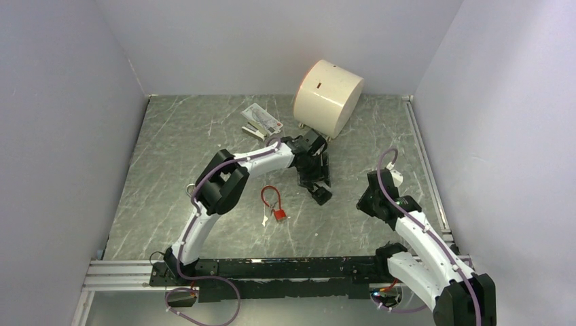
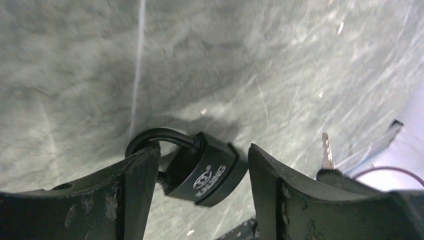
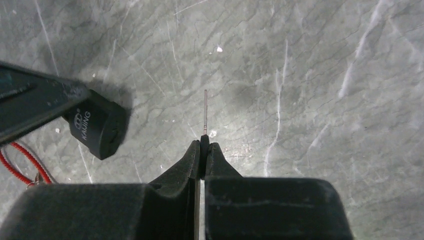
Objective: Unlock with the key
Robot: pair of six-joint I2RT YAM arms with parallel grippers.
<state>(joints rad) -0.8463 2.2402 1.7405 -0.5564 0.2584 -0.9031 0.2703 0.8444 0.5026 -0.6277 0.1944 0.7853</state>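
A black padlock (image 2: 207, 172) sits between my left gripper's (image 2: 202, 165) wide-set fingers. The fingers are around it but do not grip it yet. It sits on the table. In the top view the padlock (image 1: 321, 195) sticks out past the left gripper (image 1: 314, 178). The right wrist view shows the padlock (image 3: 97, 127) to the left of the key. My right gripper (image 3: 204, 145) is shut on a small key (image 3: 205, 110), blade pointing forward. The key (image 2: 326, 150) is right of the padlock, a short gap apart.
A red cable padlock with keys (image 1: 275, 205) lies on the marble table near the middle; its cable (image 3: 20, 167) shows in the right wrist view. A cream cylinder (image 1: 328, 96) and a stapler on a card (image 1: 261, 122) lie at the back. Walls enclose the table.
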